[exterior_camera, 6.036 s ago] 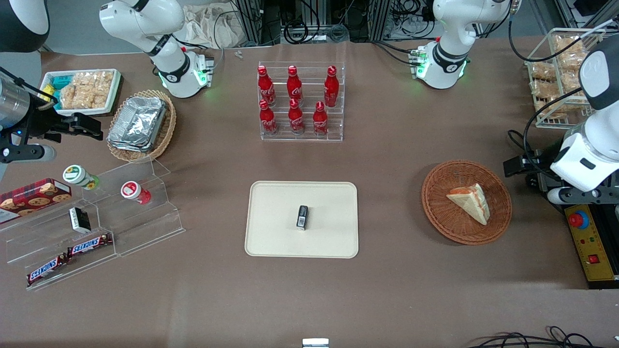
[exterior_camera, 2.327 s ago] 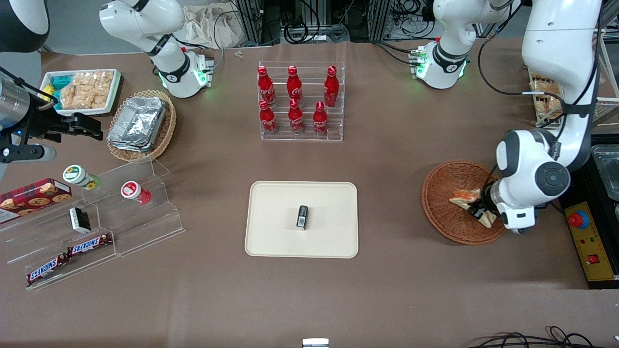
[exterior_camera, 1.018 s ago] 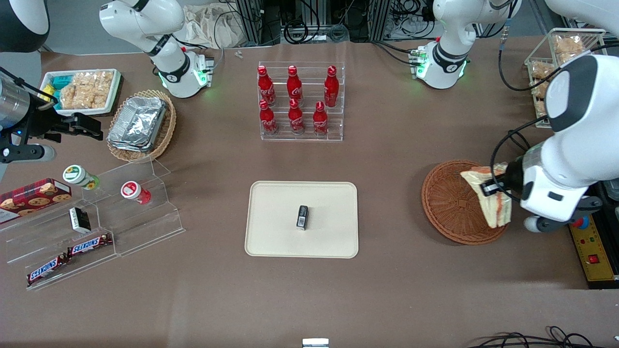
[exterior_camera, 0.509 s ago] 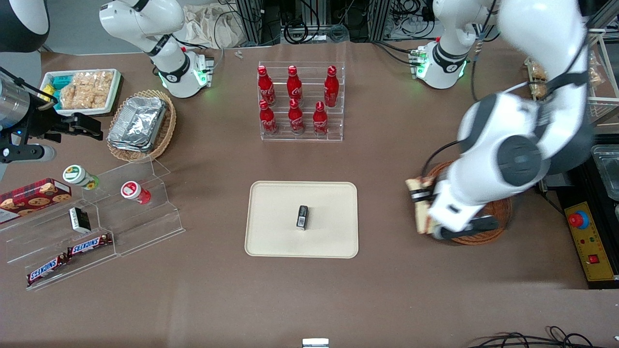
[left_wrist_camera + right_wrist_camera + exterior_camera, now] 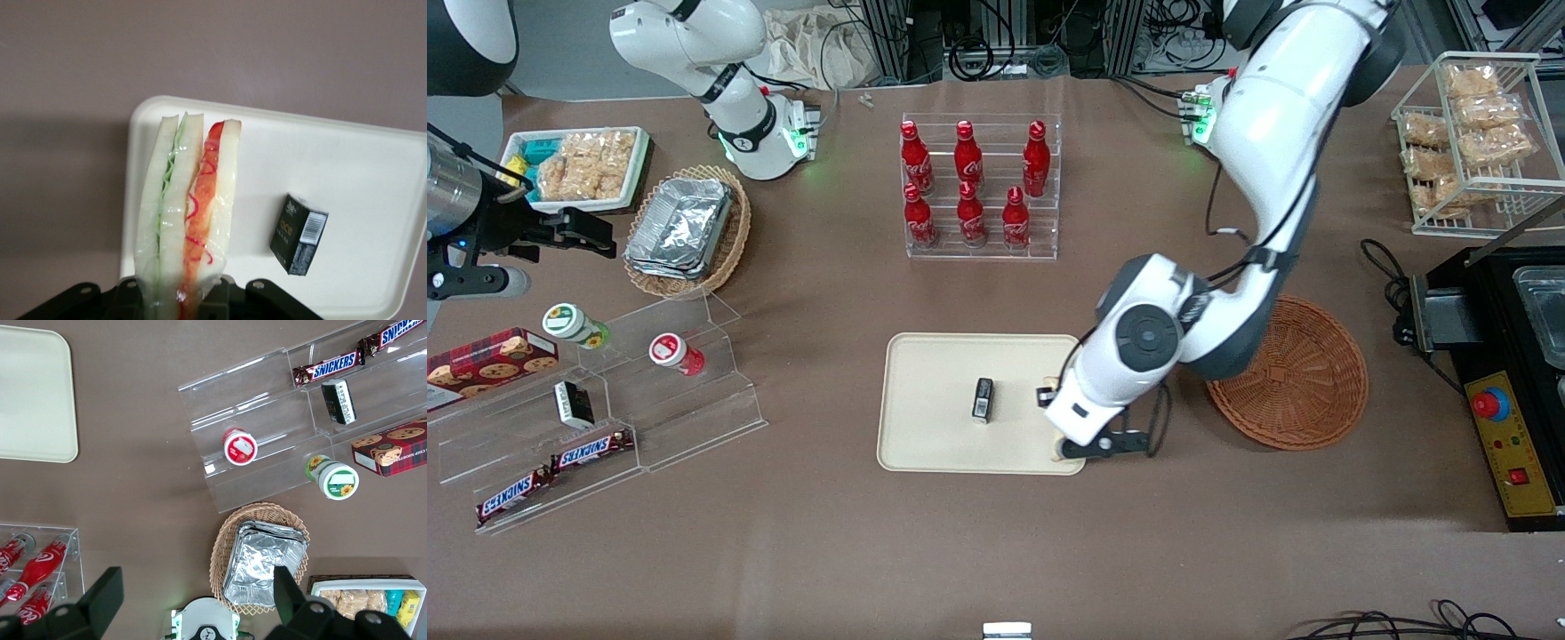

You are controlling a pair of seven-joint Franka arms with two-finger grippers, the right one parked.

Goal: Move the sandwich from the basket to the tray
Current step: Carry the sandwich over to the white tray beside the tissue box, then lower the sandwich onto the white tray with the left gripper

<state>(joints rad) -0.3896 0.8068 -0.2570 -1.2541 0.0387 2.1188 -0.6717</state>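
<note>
My left gripper (image 5: 179,297) is shut on the sandwich (image 5: 187,207), a wedge of white bread with green and red-orange filling, gripped at its wide end. It hangs over the cream tray (image 5: 347,167), above the tray's end nearest the basket. In the front view the gripper (image 5: 1060,422) is over that same end of the tray (image 5: 934,373), and the wrist hides most of the sandwich. The reddish-brown wicker basket (image 5: 1294,378) sits beside the tray toward the working arm's end, with nothing in it.
A small black box (image 5: 983,398) stands on the tray near its middle, beside the sandwich (image 5: 299,233). A clear rack of red bottles (image 5: 978,191) stands farther from the camera. An acrylic stepped shelf (image 5: 605,400) and a tan basket of foil containers (image 5: 685,231) lie toward the parked arm's end.
The gripper lifted the sandwich out of the basket and carried it sideways to above the tray's end. The basket now holds nothing.
</note>
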